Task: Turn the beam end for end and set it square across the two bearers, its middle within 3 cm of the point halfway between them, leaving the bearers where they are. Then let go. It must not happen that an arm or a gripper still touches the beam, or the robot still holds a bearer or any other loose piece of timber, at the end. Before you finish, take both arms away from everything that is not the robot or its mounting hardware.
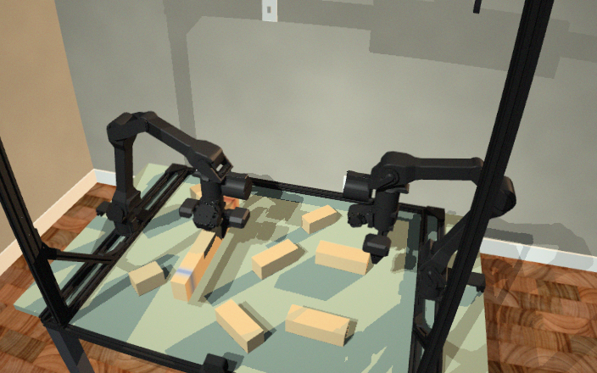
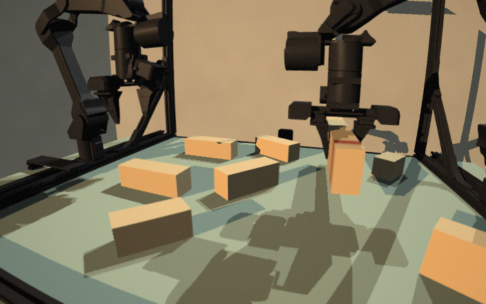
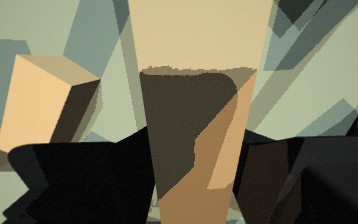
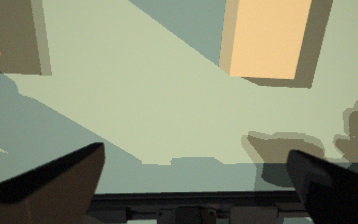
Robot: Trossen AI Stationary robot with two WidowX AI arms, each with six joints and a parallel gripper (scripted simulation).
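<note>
The long beam (image 1: 193,259) (image 2: 346,168) (image 3: 195,40) has a blue band near its end by the front in the top view and a red band near the other end. My left gripper (image 1: 215,235) (image 2: 344,137) (image 3: 187,121) is shut on it between the bands and holds it above the table. Several plain blocks lie about; I cannot tell which two are the bearers. Two flank the beam's left side in the top view: a short-looking block (image 1: 147,277) (image 2: 388,166) and a back block (image 1: 196,191) (image 2: 455,251). My right gripper (image 2: 130,118) (image 4: 196,154) is open and empty.
Right of the beam in the top view lie a middle block (image 1: 277,258) (image 2: 247,179), a back block (image 1: 319,218) (image 2: 150,229), a block (image 1: 343,257) (image 2: 154,177) near the right gripper, and two front blocks (image 1: 239,325) (image 1: 316,325). Dark frame posts stand around the table.
</note>
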